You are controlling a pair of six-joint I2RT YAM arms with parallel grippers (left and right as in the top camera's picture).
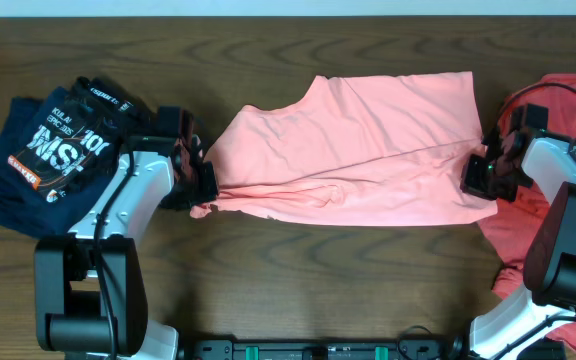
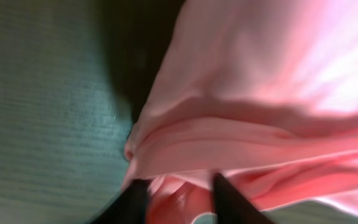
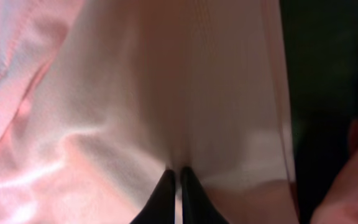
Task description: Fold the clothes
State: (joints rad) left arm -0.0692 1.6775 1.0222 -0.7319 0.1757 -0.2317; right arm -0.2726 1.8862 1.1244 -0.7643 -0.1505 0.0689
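The left pincer [image 1: 202,188] sat part open around a bunched end of the salmon-pink T-shirt [image 1: 358,150], the right pincer [image 1: 474,177] clamped its opposite hem, seemingly to stretch it flat.

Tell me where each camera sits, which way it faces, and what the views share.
Overhead: above the table, facing down on the salmon-pink T-shirt; left pincer and right pincer show at its ends.
Left wrist: behind the left pincer, facing along its fingers into bunched shirt cloth.
Right wrist: behind the right pincer, facing along shut fingers pinching the shirt.
Shared: all see that shirt.
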